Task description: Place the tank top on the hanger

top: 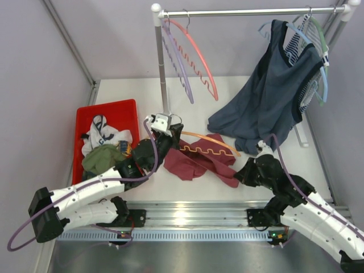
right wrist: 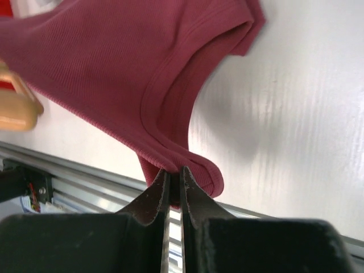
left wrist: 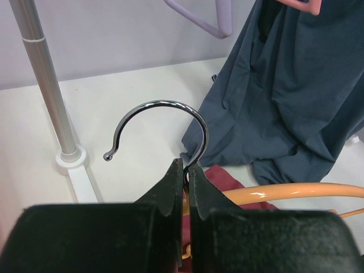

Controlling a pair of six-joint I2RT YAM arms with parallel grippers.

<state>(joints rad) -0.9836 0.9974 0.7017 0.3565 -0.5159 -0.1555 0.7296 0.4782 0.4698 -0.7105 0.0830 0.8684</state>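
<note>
The maroon tank top point(top: 196, 162) lies crumpled on the white table, in front of the arms. The orange hanger point(top: 211, 145) is held up above it, its wavy bar over the cloth. My left gripper point(top: 175, 136) is shut on the stem of the hanger's metal hook point(left wrist: 165, 108); an orange arm point(left wrist: 296, 192) runs off to the right. My right gripper point(top: 238, 174) is shut on a folded, hemmed edge of the tank top point(right wrist: 114, 62), at the garment's right end, just above the table. In the right wrist view the hanger's end point(right wrist: 17, 105) shows at the left edge.
A red bin point(top: 108, 108) with clothes, an olive garment point(top: 102, 158) among them, stands at the left. The rack pole point(top: 161, 62) rises behind my left gripper with a pink-red hanger point(top: 196, 57) and a lilac hanger point(top: 176, 65). A dark blue-grey top point(top: 267, 102) hangs at the right, its hem on the table.
</note>
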